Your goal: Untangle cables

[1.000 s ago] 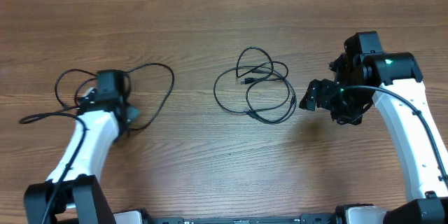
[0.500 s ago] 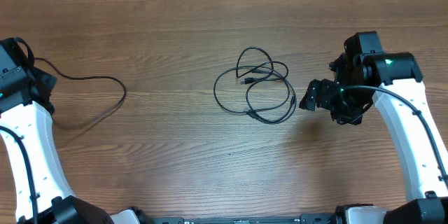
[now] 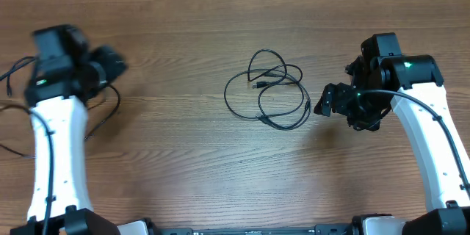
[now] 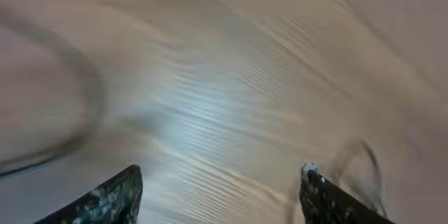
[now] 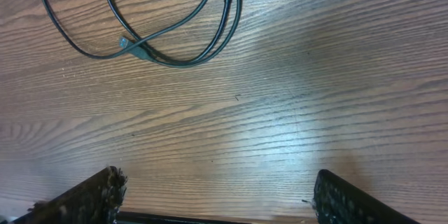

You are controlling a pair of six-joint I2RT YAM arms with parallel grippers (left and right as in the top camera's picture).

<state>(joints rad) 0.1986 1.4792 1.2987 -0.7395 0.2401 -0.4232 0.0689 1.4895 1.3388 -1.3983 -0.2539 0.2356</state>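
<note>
Both grippers are standing open, holding nothing. Nearest in: the right gripper [image 5: 217, 175] is hovering over bare wood, with its fingers showing wide apart at the bottom corners of the wrist view and nothing between them. Ahead of those jaws, off toward the finger at the view's left, the central tangle [image 5: 140, 45] is lying flat on the table [image 5: 315, 77], near but not touching. Its closest part is a doubled loop with a small plug at the crossing. That loop is running roughly crosswise to the approach, along the line between the two fingers. My read: the jaws are needing a wrist turn, or a pick on a side strand, to close across a cord and not along it.

Overhead is agreeing: the right gripper [image 3: 324, 101] is sitting just beside the central tangle [image 3: 258, 86], on its right edge, jaws pointing at it.

Further out, the left gripper [image 4: 220, 171] is smeared by motion blur. Its fingers are showing apart with only table between them, and the dark arcs either side are too blurred to call. From above, the left gripper [image 3: 110, 62] is sitting well apart from the central tangle. A separate loose cable [image 3: 107, 114] is trailing beside its arm, not in the jaws.

Judgement: the right arm is nearer, but the left is the one moving, so the next grab is looking like the left's job. The risk is dragging the whole bundle instead of one strand.
</note>
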